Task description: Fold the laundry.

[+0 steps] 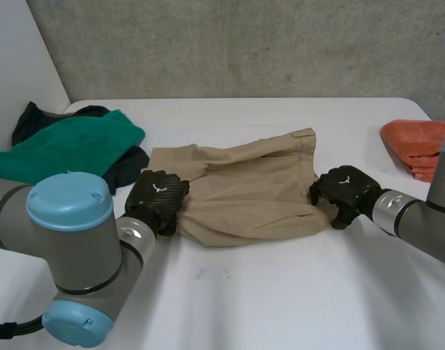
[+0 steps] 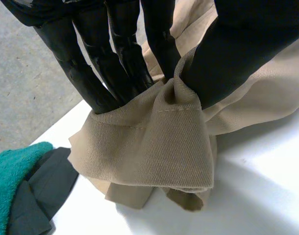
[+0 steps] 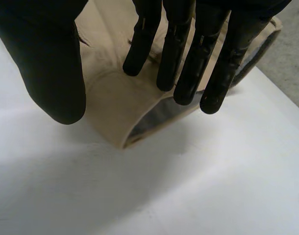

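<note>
A crumpled beige twill garment lies mid-frame on the white counter. The left hand pinches its left-end hem between fingers and thumb. The right hand holds its fingers straight over the right edge, seemingly gripping nothing. Risk: a one-sided lift would drag and bunch the cloth.

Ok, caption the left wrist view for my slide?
Left hand pinches a bunched hem of the tan garment over the white table, green cloth and dark cloth alongside.

shorts: plain tan; grey inside the waistband;
towel: plain green;
cloth under the towel: near black;
folded cloth: orange;
surface: white;
left hand, right hand: black;
left arm: grey, light-blue caps
</note>
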